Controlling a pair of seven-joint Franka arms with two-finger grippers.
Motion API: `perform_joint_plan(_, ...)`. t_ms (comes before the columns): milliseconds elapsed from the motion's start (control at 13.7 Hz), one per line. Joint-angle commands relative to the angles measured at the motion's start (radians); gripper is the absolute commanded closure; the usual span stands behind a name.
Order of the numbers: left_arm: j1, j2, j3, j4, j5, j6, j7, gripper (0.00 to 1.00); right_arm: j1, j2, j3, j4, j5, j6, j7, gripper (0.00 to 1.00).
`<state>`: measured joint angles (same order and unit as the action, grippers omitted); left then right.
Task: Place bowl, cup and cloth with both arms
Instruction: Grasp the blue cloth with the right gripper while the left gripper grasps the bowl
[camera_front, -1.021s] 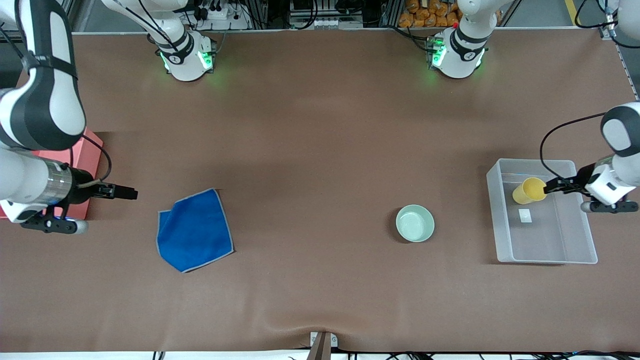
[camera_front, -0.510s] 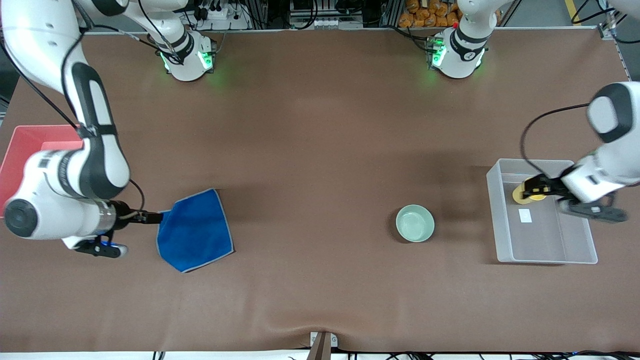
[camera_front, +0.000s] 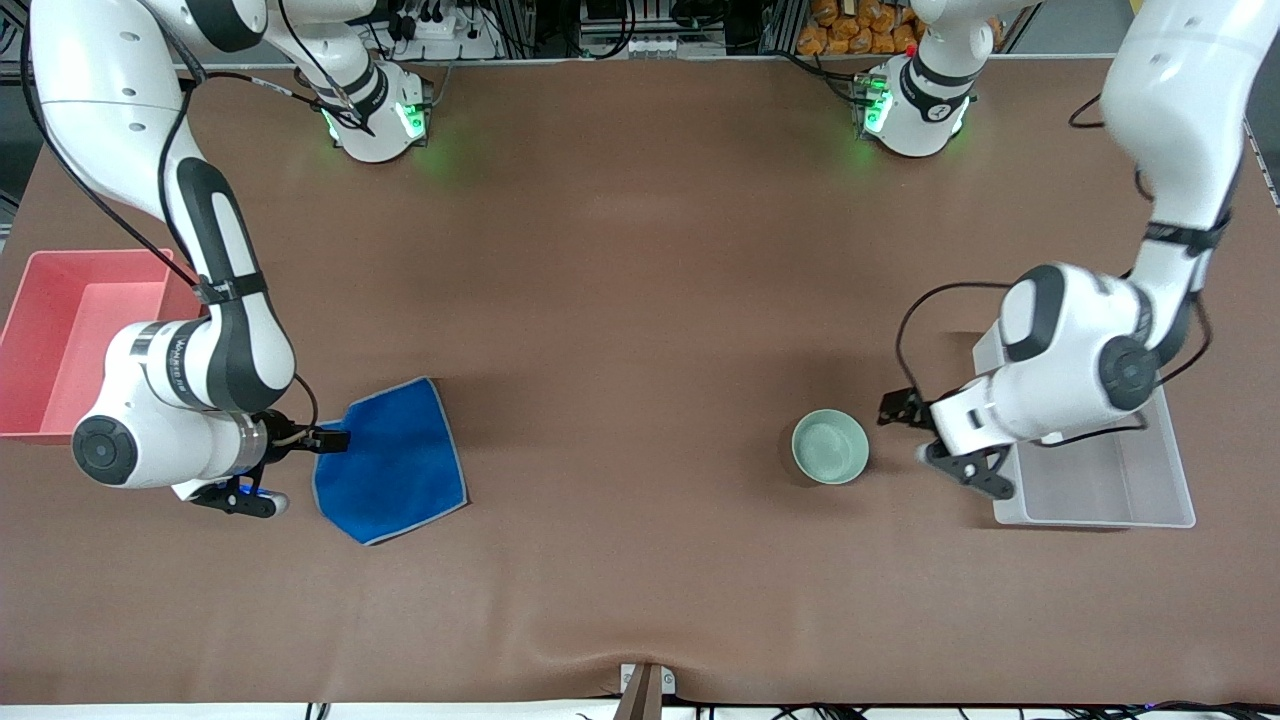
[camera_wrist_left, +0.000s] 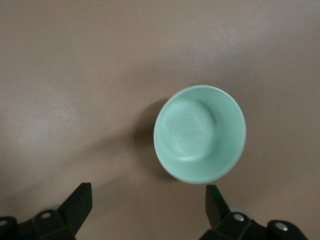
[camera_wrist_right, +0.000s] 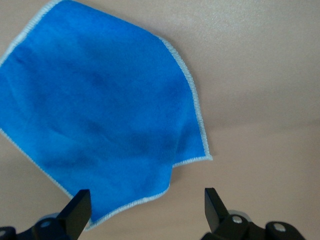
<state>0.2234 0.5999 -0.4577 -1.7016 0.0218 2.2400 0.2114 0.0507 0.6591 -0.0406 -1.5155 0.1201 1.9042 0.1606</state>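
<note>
Bowl, pale mint, sits upright beside the spread left end effector; right end effector, spread, overhangs the blue cloth.

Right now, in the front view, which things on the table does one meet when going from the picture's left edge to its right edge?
Pink bin → right gripper at the edge of the blue cloth → green bowl → left gripper → clear bin.

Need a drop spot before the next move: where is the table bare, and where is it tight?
Widest bare stretch: between the blue cloth and the mint-green bowl, up to the arm bases. Tight spots: the left gripper, open, between bowl and clear bin; the right gripper, open, at the cloth's edge toward the pink bin.
</note>
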Motion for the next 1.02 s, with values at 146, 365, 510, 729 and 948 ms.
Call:
perform_joint_plan(146, -0.055, 0.072, 0.091, 0.036, 0.121, 0.052, -0.073, 0.06, 0.003, -0.004, -0.001, -0.132, 0.023, 0.148, 0.022, 0.00)
perform_joint_plan(365, -0.105, 0.095, 0.093, 0.039, 0.124, 0.056, -0.142, 0.13, 0.001, 0.026, -0.001, -0.138, 0.023, 0.162, 0.022, 0.00)
perform_joint_plan(510, -0.124, 0.121, 0.093, 0.049, 0.122, 0.073, -0.162, 0.16, -0.006, 0.042, 0.001, -0.138, 0.023, 0.176, 0.022, 0.00)
perform_joint_plan(729, -0.119, 0.121, 0.093, 0.060, 0.125, 0.084, -0.162, 0.18, 0.001, 0.059, -0.001, -0.141, 0.023, 0.177, 0.023, 0.00)
perform_joint_plan(948, -0.141, 0.152, 0.094, 0.063, 0.124, 0.104, -0.165, 0.42, 0.004, 0.059, -0.001, -0.143, 0.023, 0.181, 0.022, 0.64)
